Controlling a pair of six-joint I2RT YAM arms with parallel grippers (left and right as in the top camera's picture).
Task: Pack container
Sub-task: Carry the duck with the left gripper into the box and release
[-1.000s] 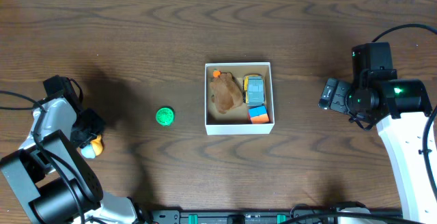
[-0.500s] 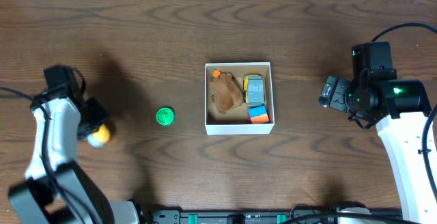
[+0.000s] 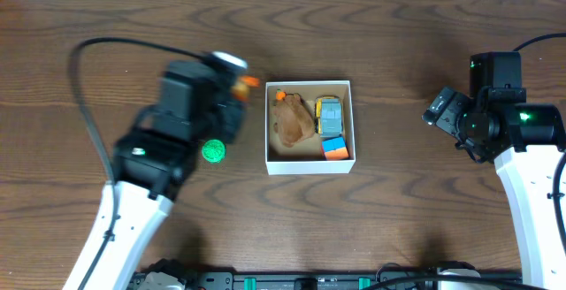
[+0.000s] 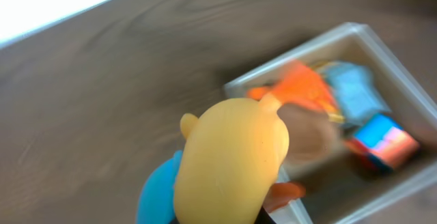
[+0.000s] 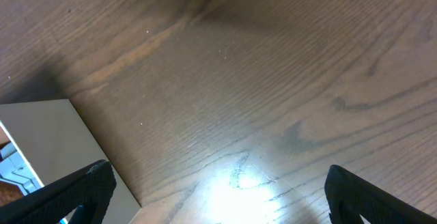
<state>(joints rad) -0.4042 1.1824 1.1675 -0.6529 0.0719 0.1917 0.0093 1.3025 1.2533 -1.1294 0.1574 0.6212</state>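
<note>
The container is a square white box with a tan inside, at the table's middle. It holds a brown plush, a small toy car and an orange-and-blue block. My left gripper is shut on a yellow toy with blue and orange parts, held in the air just left of the container's top-left corner. My right gripper is open and empty over bare wood, right of the container.
A green round toy lies on the table left of the container, beside my left arm. My right arm stands at the right edge.
My left arm has swung fast from the far left edge to the container's left side, carrying the yellow toy. The right gripper shifted slightly right.
</note>
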